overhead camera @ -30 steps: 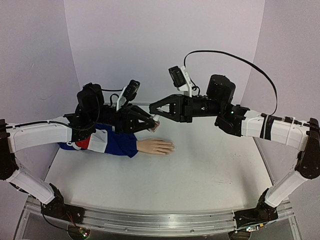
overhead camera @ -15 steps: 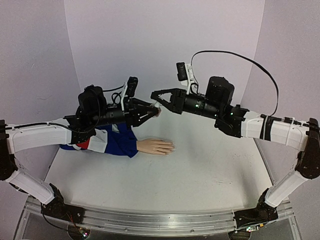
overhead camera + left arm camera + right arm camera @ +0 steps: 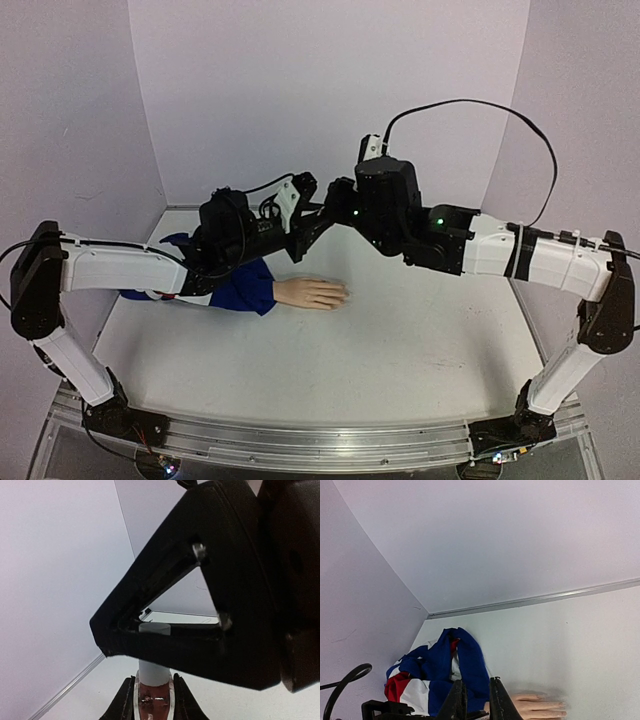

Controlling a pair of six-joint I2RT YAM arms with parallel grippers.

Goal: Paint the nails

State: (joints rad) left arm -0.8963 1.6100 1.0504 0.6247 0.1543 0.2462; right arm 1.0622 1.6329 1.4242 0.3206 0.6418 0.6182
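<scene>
The nails (image 3: 342,294) are too small to make out; they tip the hand (image 3: 310,293), which lies flat on the surface (image 3: 420,350) left of centre, its fingers pointing toward the right arm and its wrist in a blue, red and white sleeve (image 3: 243,287). Above and just behind the hand, well off the surface, the two tools meet. The left tool (image 3: 153,680) is pinched on a small bottle (image 3: 152,703) with reddish contents, held upright. The right tool (image 3: 114,633) comes in from the side, its fingers pressed on the bottle's white cap (image 3: 154,628). From the right wrist, the right tool's fingers (image 3: 458,700) stand close together, with sleeve and hand below. Both arms reach inward from their sides, forearms raised and roughly level.
</scene>
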